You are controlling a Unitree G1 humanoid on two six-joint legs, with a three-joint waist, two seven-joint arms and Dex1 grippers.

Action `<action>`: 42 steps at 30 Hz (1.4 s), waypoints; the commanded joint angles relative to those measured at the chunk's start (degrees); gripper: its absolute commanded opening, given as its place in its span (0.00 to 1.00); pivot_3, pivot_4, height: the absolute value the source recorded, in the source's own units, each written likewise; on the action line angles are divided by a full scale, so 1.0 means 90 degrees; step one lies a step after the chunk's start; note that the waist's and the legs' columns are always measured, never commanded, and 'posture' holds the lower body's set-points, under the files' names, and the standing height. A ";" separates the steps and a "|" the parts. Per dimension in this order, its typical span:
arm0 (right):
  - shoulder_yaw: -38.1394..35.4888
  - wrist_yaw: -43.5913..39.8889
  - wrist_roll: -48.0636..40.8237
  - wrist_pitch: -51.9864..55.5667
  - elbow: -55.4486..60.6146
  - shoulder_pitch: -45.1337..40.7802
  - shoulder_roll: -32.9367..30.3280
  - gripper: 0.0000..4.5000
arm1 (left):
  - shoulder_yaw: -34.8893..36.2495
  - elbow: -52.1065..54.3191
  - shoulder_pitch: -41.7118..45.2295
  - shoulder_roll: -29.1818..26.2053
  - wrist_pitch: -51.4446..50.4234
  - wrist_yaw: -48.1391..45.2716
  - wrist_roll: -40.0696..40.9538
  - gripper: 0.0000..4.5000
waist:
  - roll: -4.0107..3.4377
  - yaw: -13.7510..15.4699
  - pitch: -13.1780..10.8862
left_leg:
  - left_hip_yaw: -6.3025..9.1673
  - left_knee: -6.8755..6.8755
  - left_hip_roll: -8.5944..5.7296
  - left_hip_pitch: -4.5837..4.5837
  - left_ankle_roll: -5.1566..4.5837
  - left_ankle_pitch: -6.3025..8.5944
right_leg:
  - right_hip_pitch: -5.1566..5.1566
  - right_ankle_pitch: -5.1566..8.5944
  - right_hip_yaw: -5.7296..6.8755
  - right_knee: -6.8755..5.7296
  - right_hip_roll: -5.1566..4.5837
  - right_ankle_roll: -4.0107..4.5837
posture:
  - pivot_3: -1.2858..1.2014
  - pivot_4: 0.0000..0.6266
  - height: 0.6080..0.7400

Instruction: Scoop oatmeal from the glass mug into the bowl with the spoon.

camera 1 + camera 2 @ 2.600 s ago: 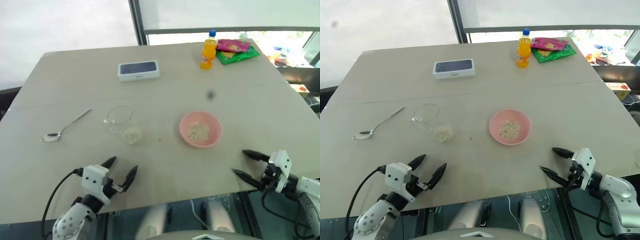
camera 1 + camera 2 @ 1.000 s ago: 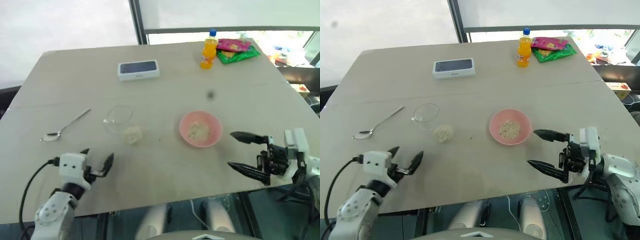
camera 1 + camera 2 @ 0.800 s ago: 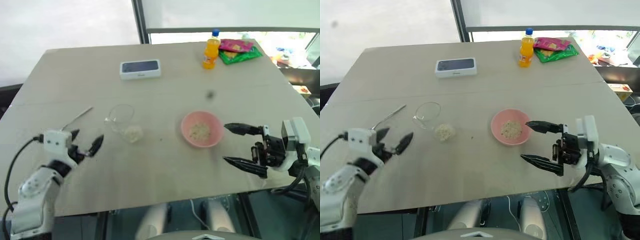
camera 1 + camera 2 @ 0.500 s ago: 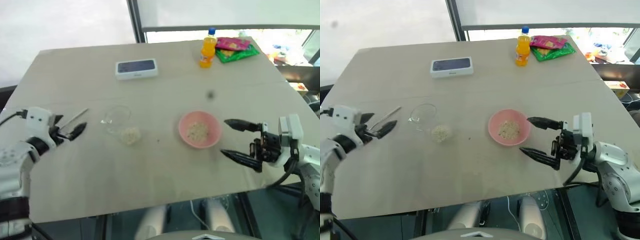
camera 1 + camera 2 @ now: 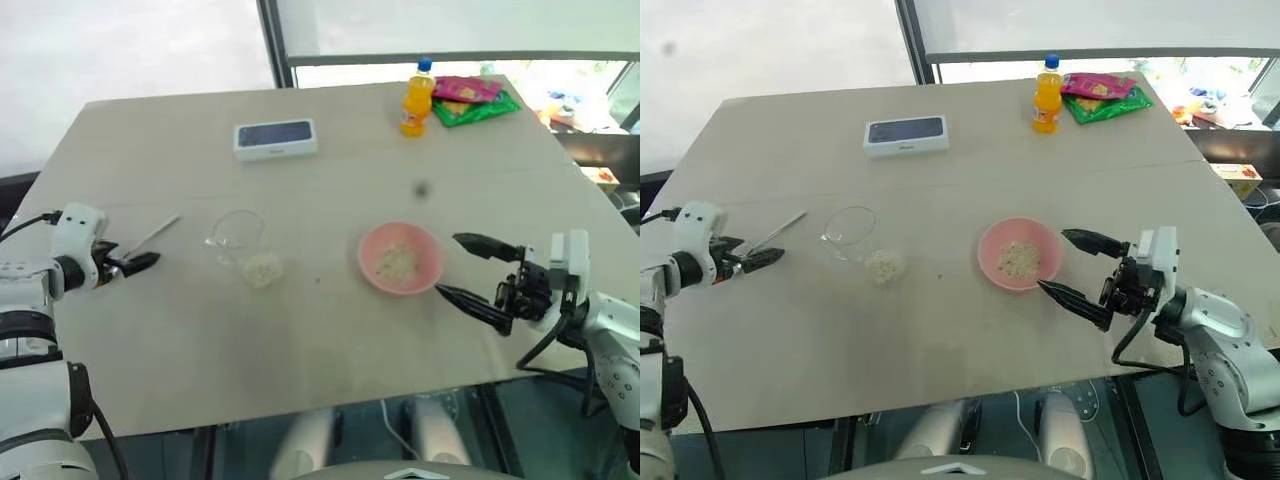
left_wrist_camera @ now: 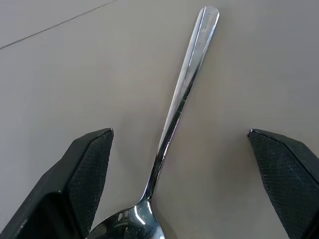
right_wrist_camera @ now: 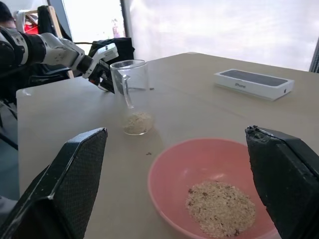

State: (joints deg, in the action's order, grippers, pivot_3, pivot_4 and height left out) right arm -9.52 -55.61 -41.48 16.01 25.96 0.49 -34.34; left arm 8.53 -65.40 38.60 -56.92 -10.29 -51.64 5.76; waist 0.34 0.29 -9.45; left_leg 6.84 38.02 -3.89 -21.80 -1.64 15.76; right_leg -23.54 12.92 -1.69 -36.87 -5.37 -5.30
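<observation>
spoon: slim silver spoon (image 6: 179, 109) lying flat on the surface (image 5: 330, 330), over at about 9 o'clock from the glass mug, handle angled toward the mug's side.
left gripper: left gripper (image 5: 128, 266) sits right over the spoon's head end, fingers (image 6: 84, 174) spread apart with the spoon lying between them, nothing gripped yet.
glass mug: clear glass mug (image 5: 850, 232) stands upright near the middle-left; there's oatmeal (image 5: 264, 269) in its base.
bowl: pink bowl (image 5: 400, 258) at roughly 3 o'clock from the mug, well apart from it, already has some oats in it.
right gripper: right gripper (image 5: 1072, 265) hovers just beside the bowl at its 3 o'clock, fingers wide apart, empty.
step in hand: looks like picking up the spoon, scooping hasn't started.
how to nail it: I'd come down low and pinch the thin neck just above the head, handle centred between the fingers, since a flat metal spoon slips easily.
watch out: closing off-centre would probably just push the spoon along the surface.
other stuff: phone box (image 5: 276, 139), orange drink bottle (image 5: 417, 98) and snack packets (image 5: 470, 98) at the far side, out of the way.
</observation>
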 commanded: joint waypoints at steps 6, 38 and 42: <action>-0.0317 0.0131 -0.0037 -0.0200 0.0205 0.0283 0.0018 1.00 | 0.0475 -0.0908 -0.0328 -0.0022 -0.0276 0.0568 0.0105 0.28 | -0.0060 -0.0249 0.0037 | -0.0018 0.0000 0.0004 0.0020 0.0000 0.0000 | 0.0010 0.0001 -0.0024 -0.0019 0.0005 -0.0001 | 0.52 0.24 1.00; -0.0124 0.3194 -0.0444 0.2000 -0.0744 -0.3333 0.0888 1.00 | 0.0304 0.4191 0.1327 0.1250 0.2095 0.0971 0.0604 0.01 | 0.0065 -0.0123 -0.0004 | -0.0030 0.0033 0.0004 -0.0108 0.0040 -0.0023 | -0.0112 -0.0019 -0.0052 -0.0022 0.0000 0.0023 | 0.52 0.24 1.00; -0.0124 0.3810 -0.0723 0.2424 -0.1367 -0.4636 0.1421 1.00 | -0.0188 0.4838 0.1911 0.1609 0.1724 0.0767 0.0632 0.01 | 0.0065 -0.0143 -0.0004 | -0.0030 0.0031 0.0005 -0.0121 0.0046 -0.0027 | -0.0128 -0.0020 -0.0052 -0.0025 0.0007 0.0024 | 0.52 0.24 1.00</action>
State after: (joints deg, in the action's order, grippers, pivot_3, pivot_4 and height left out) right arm -10.04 -24.06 -46.16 36.58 14.89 -36.77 -23.17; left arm 7.76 -26.23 52.37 -42.41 6.02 -43.97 11.25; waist 0.93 -1.00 -9.48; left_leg 6.55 38.30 -3.84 -22.90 -1.23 15.51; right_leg -24.70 12.74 -2.18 -37.08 -5.30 -5.08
